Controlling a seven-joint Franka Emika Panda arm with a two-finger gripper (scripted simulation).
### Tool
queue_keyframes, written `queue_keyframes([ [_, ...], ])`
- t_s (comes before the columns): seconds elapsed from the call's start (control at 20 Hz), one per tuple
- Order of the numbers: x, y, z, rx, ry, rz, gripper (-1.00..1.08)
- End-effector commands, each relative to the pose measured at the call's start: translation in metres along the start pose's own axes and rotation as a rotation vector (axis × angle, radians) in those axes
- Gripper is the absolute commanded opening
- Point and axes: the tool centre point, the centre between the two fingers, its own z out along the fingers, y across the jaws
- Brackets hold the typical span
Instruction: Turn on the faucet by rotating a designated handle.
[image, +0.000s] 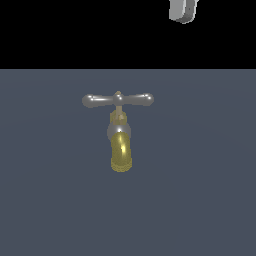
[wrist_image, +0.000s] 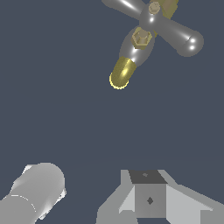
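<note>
The faucet (image: 120, 145) stands in the middle of the exterior view, its yellow-brass spout curving down toward the camera below a grey collar. Its handle (image: 118, 99) is a silver crossbar with rounded ends, lying level across the top with a small brass knob at its centre. Only the grey tip of my gripper (image: 183, 17) shows, high up toward the exterior view's right, well clear of the handle. The wrist view looks down on the faucet (wrist_image: 124, 72) and the handle (wrist_image: 186, 39), with a grey finger block (wrist_image: 148, 199) in the foreground. Nothing is held.
The faucet rests on a flat dark blue-grey surface (image: 200, 190). A pale grey cylindrical part of the arm (wrist_image: 35, 192) shows in the wrist view beside the finger block.
</note>
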Motion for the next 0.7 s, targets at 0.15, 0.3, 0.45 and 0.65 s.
queue_keyframes([
  [0.15,0.008,0.02,0.021,-0.006,0.005,-0.131,-1.0],
  [0.3,0.014,0.03,0.032,-0.009,0.008,-0.2,-1.0],
  [0.45,0.021,0.04,0.043,-0.012,0.011,-0.269,-1.0],
  [0.65,0.031,0.052,0.058,-0.016,0.015,-0.36,-1.0],
])
